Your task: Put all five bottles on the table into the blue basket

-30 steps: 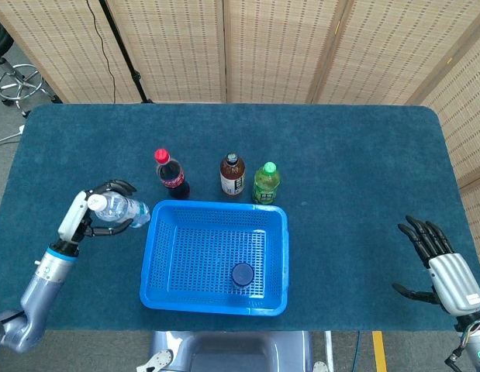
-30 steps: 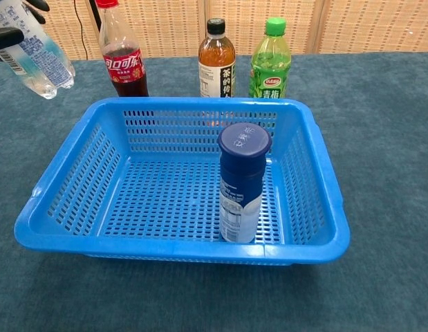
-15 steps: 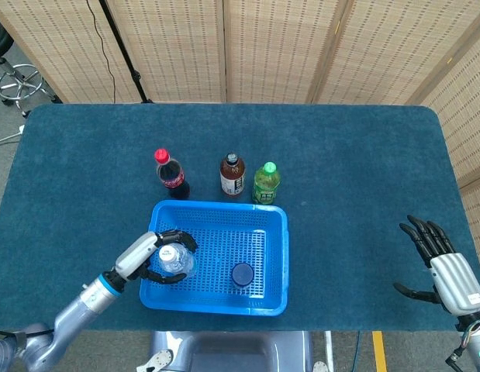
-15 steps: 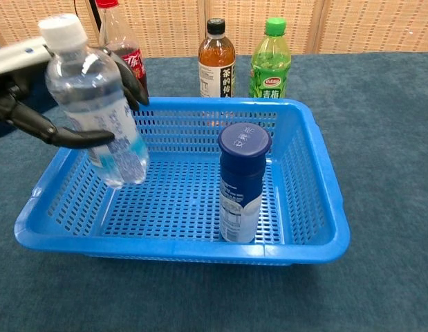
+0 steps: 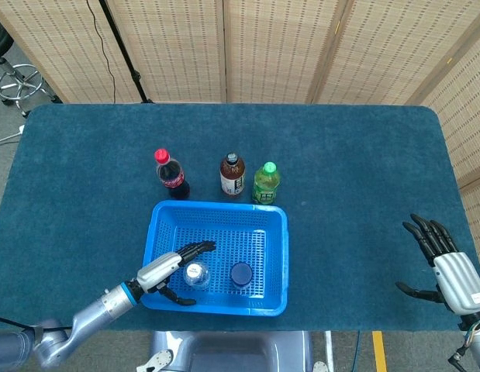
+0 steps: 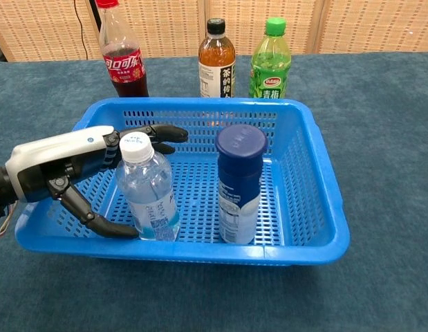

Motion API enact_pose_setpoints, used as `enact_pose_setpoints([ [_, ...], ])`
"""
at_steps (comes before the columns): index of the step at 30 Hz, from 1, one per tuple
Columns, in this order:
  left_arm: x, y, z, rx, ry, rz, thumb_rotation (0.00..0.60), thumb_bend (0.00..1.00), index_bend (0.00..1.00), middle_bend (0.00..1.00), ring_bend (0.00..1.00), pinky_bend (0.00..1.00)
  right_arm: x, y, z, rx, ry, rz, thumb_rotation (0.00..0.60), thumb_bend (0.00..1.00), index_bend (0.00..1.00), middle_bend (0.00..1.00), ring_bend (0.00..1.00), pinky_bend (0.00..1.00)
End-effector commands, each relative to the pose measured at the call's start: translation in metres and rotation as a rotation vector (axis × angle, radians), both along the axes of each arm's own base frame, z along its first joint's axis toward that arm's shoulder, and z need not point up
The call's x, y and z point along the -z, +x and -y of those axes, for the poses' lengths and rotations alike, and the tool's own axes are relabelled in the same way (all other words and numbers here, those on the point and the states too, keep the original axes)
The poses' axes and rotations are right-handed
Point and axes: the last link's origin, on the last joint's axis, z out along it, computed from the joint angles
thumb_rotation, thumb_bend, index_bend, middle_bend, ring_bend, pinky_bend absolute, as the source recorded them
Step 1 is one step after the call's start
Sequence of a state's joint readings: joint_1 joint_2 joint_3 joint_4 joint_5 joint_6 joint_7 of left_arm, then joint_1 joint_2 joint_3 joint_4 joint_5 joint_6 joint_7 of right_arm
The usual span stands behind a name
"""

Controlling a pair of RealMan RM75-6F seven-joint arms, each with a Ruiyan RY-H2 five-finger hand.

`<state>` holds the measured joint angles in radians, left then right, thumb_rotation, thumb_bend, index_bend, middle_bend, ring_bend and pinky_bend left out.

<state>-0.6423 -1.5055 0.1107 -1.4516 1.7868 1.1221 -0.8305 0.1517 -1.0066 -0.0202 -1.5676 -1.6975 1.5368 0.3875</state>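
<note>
Two bottles, the water bottle [image 6: 149, 190] and the blue-capped bottle [image 6: 239, 185], stand in the blue basket [image 6: 317, 200]; the left hand [image 6: 75, 173] is spread around the water bottle, grip uncertain, the right hand [image 5: 440, 260] is wide and empty, and three bottles [image 5: 224, 177] remain on the bench [image 5: 364, 170].

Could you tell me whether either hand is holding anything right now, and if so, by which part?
Nothing is held. The left hand is spread open around the clear plastic water bottle standing in the blue basket. The right hand is open and empty.
</note>
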Motion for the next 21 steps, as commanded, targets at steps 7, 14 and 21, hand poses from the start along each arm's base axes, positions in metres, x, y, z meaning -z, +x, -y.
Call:
enact_pose_setpoints([
  [7,-0.07,-0.01,-0.008,0.002,0.185,0.145,0.6,0.1,0.0,0.0,0.0,0.0,0.002,0.001,0.0,-0.001,0.003,-0.003,0.6,0.0,0.0,0.0,0.0,0.0],
  [14,-0.138,-0.041,-0.009,-0.03,0.384,0.17,0.6,0.1,0.0,0.0,0.0,0.0,0.005,0.004,-0.001,-0.007,0.012,-0.012,0.6,0.0,0.0,0.0,0.0,0.0],
  [21,-0.176,-0.101,-0.042,-0.288,0.548,0.161,0.6,0.1,0.0,0.0,0.0,0.0,0.008,0.005,-0.002,-0.012,0.021,-0.018,0.6,0.0,0.0,0.0,0.0,0.0],
])
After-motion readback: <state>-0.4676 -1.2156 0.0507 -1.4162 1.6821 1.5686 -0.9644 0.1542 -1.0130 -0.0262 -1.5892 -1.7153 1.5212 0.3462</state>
